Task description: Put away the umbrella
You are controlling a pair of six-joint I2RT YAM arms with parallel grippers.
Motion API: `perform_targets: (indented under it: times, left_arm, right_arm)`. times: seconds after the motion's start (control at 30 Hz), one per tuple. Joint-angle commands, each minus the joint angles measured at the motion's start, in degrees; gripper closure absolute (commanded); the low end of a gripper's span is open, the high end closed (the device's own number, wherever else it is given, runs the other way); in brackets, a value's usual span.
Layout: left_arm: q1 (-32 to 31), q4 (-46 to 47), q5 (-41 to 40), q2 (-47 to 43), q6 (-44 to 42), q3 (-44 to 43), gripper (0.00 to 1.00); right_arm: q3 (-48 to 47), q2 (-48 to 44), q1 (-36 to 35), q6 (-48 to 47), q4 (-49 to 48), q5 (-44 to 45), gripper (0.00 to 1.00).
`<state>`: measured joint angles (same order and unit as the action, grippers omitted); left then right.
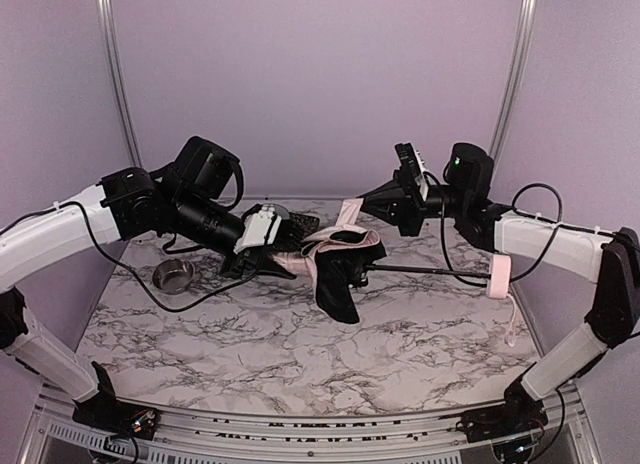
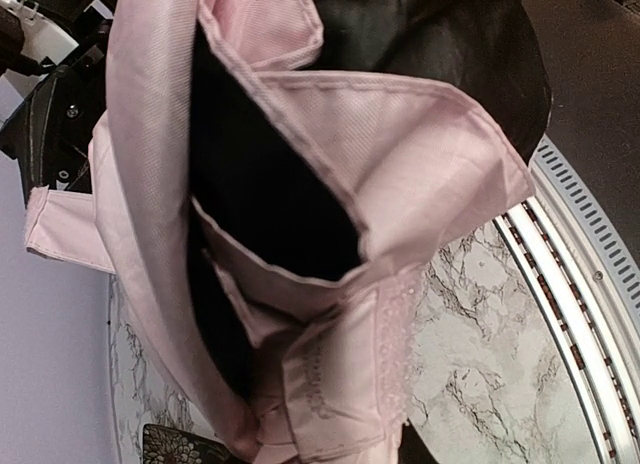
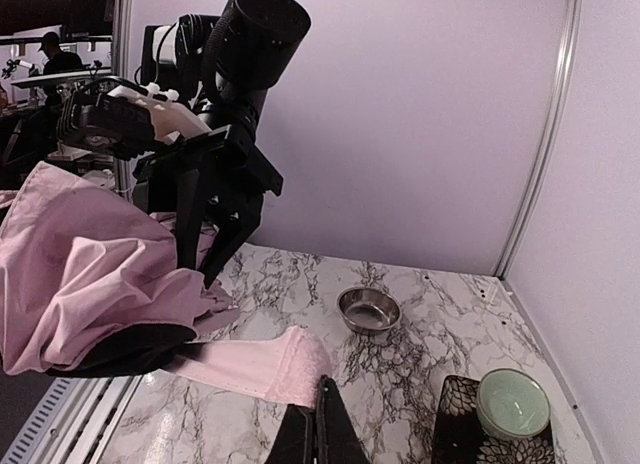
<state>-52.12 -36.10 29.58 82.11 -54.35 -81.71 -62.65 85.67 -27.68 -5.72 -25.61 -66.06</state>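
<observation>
Starting at your left, the left gripper (image 3: 210, 269) digs into the crumpled pale pink folding umbrella (image 1: 335, 269) held up above the marble-patterned bench (image 1: 300, 354). It is closed on the umbrella. Your right gripper (image 3: 320, 409) is pinched closed on the umbrella's pink strap (image 3: 260, 369).

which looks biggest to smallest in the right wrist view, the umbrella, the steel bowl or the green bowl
1. umbrella: its pink fabric is by far the largest.
2 and 3. green bowl and steel bowl: these look about alike. The green one sits nearer the camera, so I won't rank them.
</observation>
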Motion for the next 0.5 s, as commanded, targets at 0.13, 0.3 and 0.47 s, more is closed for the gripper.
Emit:
perform_targets:
  times: [0.13, 0.3, 0.47]
  left_arm:
    - [-5.7, -20.2, 1.8, 5.7, -4.9, 4.2, 1.00]
    - [-7.1, -19.0, -2.2, 13.6, -4.4, 3.9, 1.00]
    - [-6.1, -14.2, 0.2, 17.7, -2.9, 5.9, 1.00]
  right_arm:
    - [-1.4, -6.6, -4.6, -19.0, 7.1, 31.3, 1.00]
    - [5.1, -6.2, -8.4, -16.1, -5.6, 33.5, 1.00]
    - [13.5, -6.9, -14.5, -12.7, -12.7, 33.9, 1.00]
